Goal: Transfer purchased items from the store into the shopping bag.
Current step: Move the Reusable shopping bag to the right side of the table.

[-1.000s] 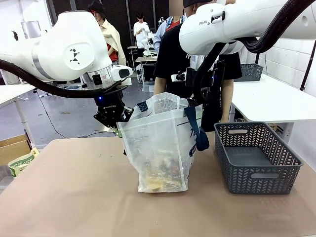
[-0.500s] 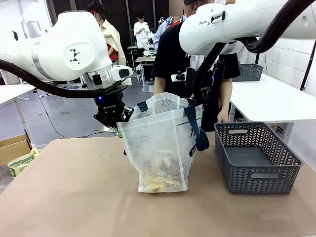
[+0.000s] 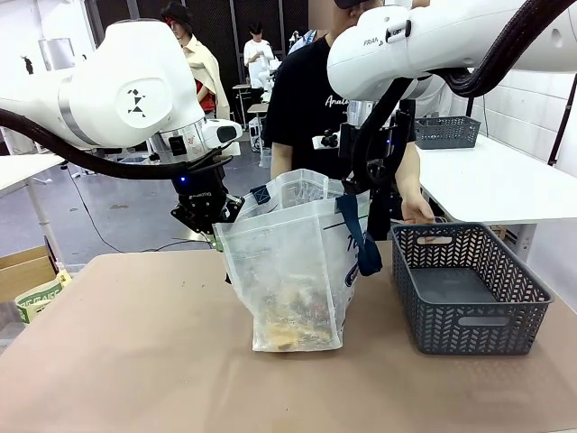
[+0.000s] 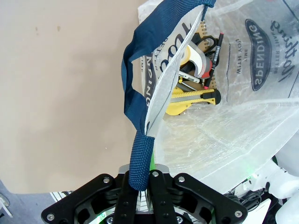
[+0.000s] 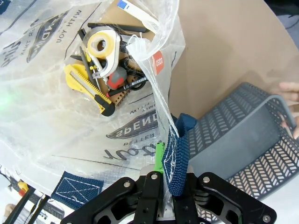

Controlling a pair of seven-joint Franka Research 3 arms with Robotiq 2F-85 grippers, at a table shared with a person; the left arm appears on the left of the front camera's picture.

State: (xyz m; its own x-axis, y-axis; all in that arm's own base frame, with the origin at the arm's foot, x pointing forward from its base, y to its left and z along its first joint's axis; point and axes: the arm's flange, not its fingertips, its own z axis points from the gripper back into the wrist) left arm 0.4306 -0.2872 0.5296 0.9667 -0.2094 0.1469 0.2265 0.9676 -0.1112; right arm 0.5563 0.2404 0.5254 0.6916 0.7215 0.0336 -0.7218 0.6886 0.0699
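The shopping bag, translucent with navy lettering, stands upright mid-table and is held open from both sides. My left gripper is shut on its navy strap handle at the left rim. On the right rim, my right gripper is shut on the other strap. The purchased items lie piled at the bag's bottom. Among them are a yellow utility knife, a white tape dispenser and brown card packets.
A dark grey lattice basket stands right of the bag with nothing in it. The person's hand is at its far rim. A cardboard box with a green-printed packet sits off the table's left edge. A white table stands at the back right.
The person has shifted and brought a hand down to the basket's far rim. Both arms and the bag have stayed still.
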